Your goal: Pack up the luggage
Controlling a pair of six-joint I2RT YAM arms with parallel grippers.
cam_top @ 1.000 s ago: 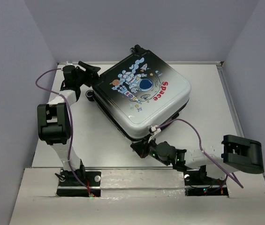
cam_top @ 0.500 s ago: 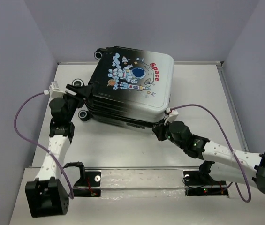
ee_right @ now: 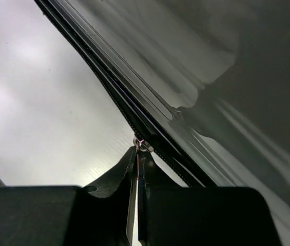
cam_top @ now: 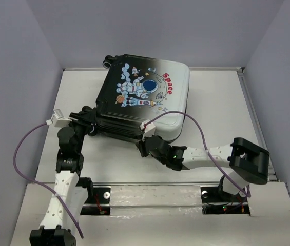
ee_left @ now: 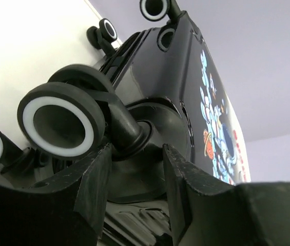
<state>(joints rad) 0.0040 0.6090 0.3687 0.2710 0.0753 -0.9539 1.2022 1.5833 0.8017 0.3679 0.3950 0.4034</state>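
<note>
Luggage [cam_top: 134, 110], black-to-white astronaut shell, left jaws part-open astride wheel stem [ee_left: 129, 130], right jaws seemingly pinching zip pull [ee_right: 141, 145]

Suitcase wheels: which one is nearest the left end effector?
The big wheel low in the left wrist view: its stem sits between the left end effector's fingers, while the other wheels are farther off.

Overhead view facing down, wrist views close against luggage [cam_top: 145, 97]

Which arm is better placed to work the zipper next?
Right. The right gripper is pinched shut on the zipper pull at the near edge of the luggage; the left gripper only straddles a wheel stem.
</note>
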